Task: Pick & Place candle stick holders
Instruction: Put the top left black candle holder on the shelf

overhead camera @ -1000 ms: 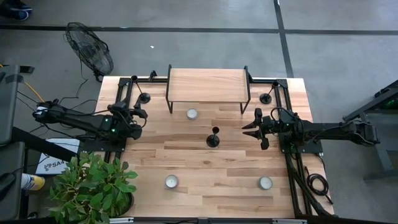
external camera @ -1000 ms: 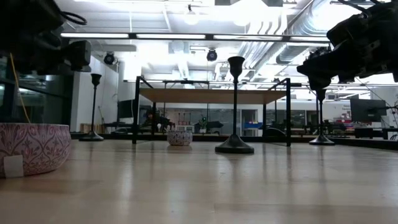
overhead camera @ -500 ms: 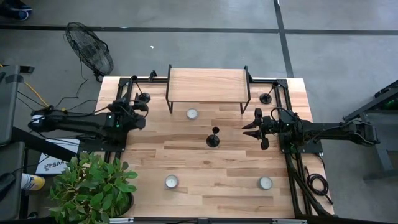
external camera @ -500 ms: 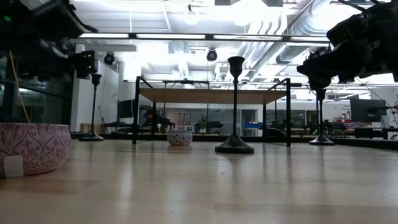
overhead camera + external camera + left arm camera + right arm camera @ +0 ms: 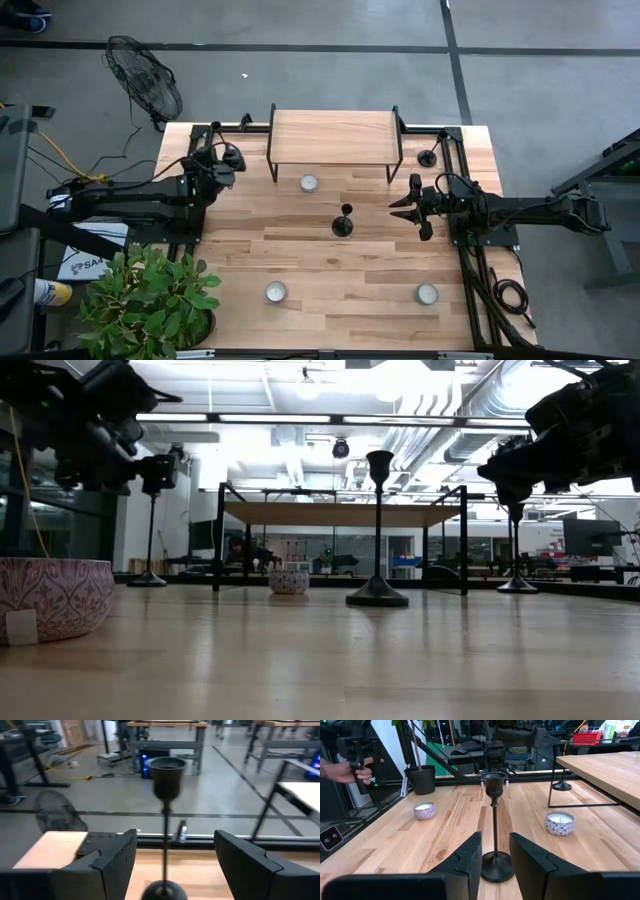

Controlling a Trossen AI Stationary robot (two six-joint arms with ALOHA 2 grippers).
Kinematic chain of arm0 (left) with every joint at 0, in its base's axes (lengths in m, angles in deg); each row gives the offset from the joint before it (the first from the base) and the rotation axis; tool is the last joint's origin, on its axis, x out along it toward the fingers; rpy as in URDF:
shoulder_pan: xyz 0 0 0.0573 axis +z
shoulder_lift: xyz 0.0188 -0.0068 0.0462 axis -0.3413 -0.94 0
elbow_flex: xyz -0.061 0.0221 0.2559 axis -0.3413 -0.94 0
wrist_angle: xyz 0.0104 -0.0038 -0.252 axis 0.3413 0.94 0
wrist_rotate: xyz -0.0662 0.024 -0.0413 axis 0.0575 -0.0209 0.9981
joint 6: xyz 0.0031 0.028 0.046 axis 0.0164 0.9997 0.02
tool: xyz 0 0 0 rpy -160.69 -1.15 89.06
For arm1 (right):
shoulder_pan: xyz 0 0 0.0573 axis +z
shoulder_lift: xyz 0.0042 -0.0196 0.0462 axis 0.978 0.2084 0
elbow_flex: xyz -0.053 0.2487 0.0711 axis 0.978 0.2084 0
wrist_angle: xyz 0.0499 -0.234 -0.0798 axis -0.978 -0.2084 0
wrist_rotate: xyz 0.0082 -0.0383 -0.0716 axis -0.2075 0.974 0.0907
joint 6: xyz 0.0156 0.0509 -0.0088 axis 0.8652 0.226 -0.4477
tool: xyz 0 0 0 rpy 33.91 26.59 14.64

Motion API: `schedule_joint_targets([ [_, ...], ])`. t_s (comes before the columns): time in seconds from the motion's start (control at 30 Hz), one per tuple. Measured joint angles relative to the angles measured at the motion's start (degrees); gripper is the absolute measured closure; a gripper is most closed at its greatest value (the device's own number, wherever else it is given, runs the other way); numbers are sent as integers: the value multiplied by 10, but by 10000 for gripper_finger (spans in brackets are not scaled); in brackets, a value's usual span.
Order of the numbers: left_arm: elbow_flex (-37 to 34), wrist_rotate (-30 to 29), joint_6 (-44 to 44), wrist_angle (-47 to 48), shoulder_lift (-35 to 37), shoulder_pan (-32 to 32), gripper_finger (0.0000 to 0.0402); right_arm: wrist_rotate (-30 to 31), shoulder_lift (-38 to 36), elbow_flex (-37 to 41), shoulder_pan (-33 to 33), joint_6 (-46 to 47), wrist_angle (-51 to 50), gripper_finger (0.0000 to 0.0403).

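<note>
Three black candle stick holders stand upright on their round bases: one mid-table [image 5: 343,222], one at the far left [image 5: 236,155], one at the far right [image 5: 428,157]. My left gripper [image 5: 226,165] is open and level right by the far-left holder. In the left wrist view that holder's stem [image 5: 164,835] rises in the gap between the fingers, which do not touch it. My right gripper [image 5: 405,208] hangs to the right of the middle holder [image 5: 495,820], facing it from a distance. Its fingers stand a narrow gap apart, with nothing between them.
A wooden shelf on black legs [image 5: 335,135] stands at the table's far middle. Small candle pots sit in front of it [image 5: 309,183], at the near left [image 5: 275,292] and the near right [image 5: 427,294]. A potted plant [image 5: 150,300] overhangs the near left corner. A person's hand [image 5: 350,767] shows beyond the table.
My left gripper has swung toward the table's far edge, up to the far-left holder, and has turned toward it, staying open. The right arm and all three holders have kept still.
</note>
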Motion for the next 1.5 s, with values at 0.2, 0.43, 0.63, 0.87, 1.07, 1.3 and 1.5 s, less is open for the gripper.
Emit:
schedule_joint_targets([
  [0.2, 0, 19, -1, -7, 1, 51, 140, 0, 0, 0, 0, 0, 0, 307],
  [0.43, 0, 102, 56, -66, 1, 102, 140, 0, 0, 0, 0, 0, 0, 307],
  [0.63, 1, 120, 123, -133, 2, 138, 140, 0, 0, 0, 0, 0, 0, 307],
  [0.87, 6, 147, 121, -132, 1, 166, 140, 0, 0, 0, 0, 0, 0, 307],
  [1.07, 6, 171, 121, -140, 1, 192, 140, 0, 0, 0, 0, 0, 0, 307],
  [1.3, 6, 201, 133, -161, 1, 223, 140, 0, 0, 0, 0, 0, 0, 307],
  [1.5, 6, 228, 141, -171, 1, 244, 140, 0, 0, 0, 0, 0, 0, 307],
])
